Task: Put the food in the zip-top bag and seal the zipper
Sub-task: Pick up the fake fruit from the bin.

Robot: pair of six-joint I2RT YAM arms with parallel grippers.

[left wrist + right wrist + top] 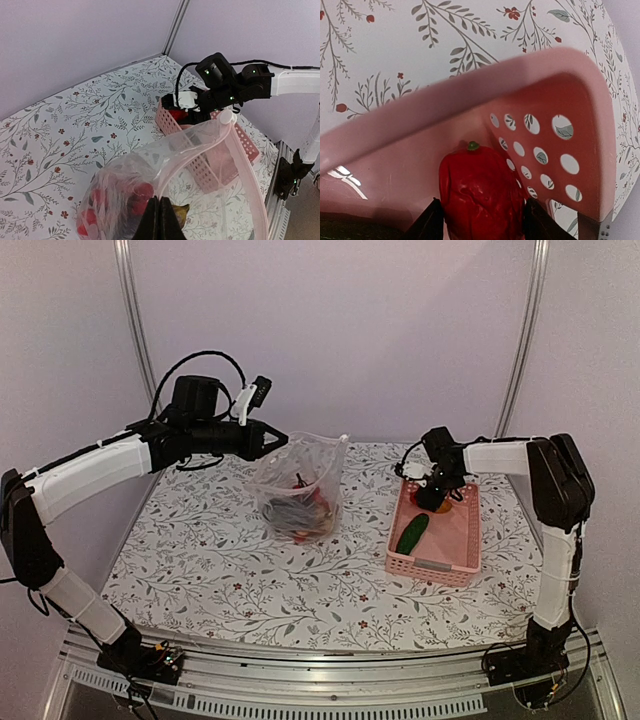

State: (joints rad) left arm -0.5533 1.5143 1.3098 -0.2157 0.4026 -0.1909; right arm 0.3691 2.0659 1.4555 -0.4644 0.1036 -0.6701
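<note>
Zip-top bag (300,485) stands in the middle of the bench (200,570), mouth open upward, with red and dark food pieces (135,197) at its bottom. Left claw (278,439) pinches the bag's left rim, jaws fully together on the film. Pink basket (455,540) lies to the right, apart from the bag, with a green cucumber (412,533) inside. Right claw (437,498) is at the basket's far end, fingers closing on both sides of the red-orange pepper (480,195), the perforated basket wall close beside it.

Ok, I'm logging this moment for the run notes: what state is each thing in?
bag: upright, mouth open, food inside.
zipper: unsealed.
left gripper: jaws shut on the bag's edge.
right gripper: jaws closing on the pepper.
pepper: in the basket, between the closing jaws.
cucumber: lying loose in the basket.
basket: upright on the table.
</note>
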